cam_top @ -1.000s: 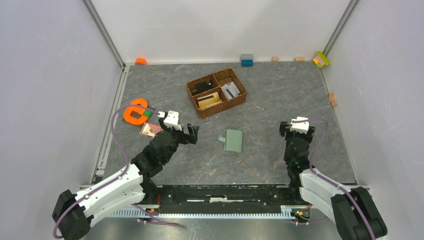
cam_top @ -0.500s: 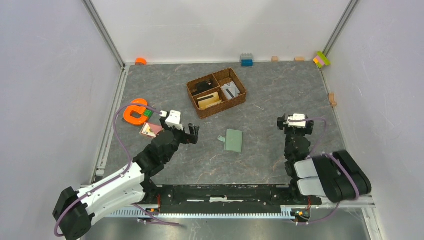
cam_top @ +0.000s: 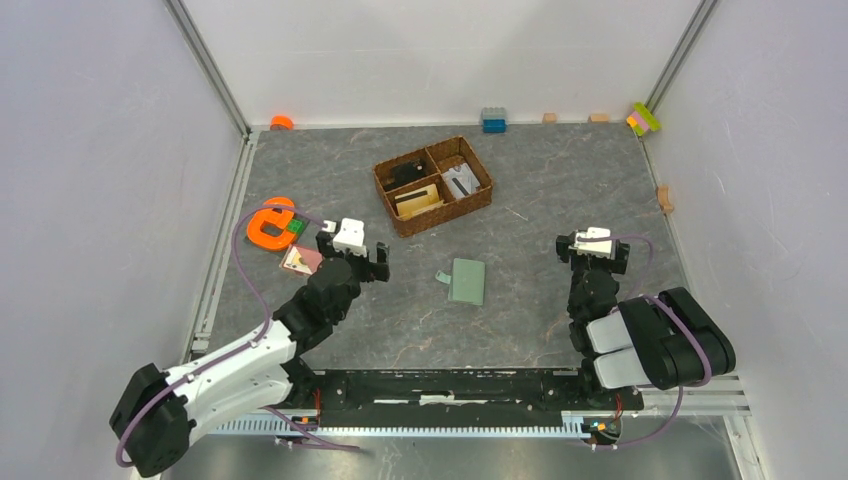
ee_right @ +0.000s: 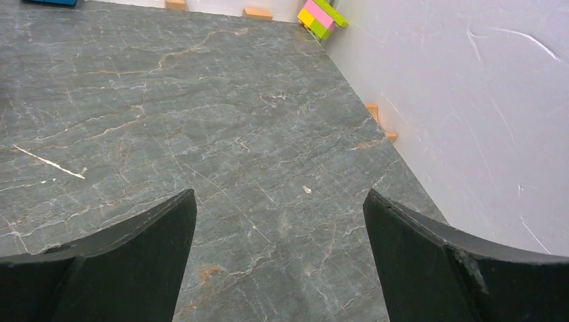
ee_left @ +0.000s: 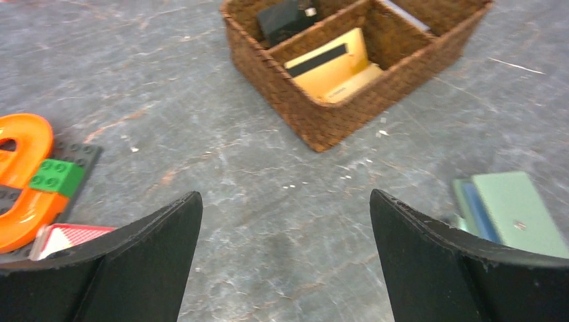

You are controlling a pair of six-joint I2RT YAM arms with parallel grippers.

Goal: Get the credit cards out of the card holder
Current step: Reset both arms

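The sage-green card holder (cam_top: 467,281) lies folded shut and flat on the grey stone counter (cam_top: 540,180), roughly midway between the two arms and just in front of the brown wicker basket (cam_top: 441,214). In the left wrist view, the card holder (ee_left: 516,213) shows a pale blue edge along its left side. A single flat red-and-cream object rests well apart from it beside the orange letter shape (cam_top: 266,224), close to the left tool (cam_top: 352,258). Whether any card is inside the folded holder cannot be told. The left tool (ee_left: 285,198) hangs above the counter with its jaws spread wide and nothing between them. The right tool (cam_top: 592,256) is likewise fully spread and empty over bare stone near the right wall, as the right wrist view of the right tool (ee_right: 278,194) shows. The holder looks light, thin and pliable, likely to skid on the smooth stone. The raised blue edge or the two long sides seem the surest places to pinch it. The cards are likely stiff, slick and hard to lift when lying flat.
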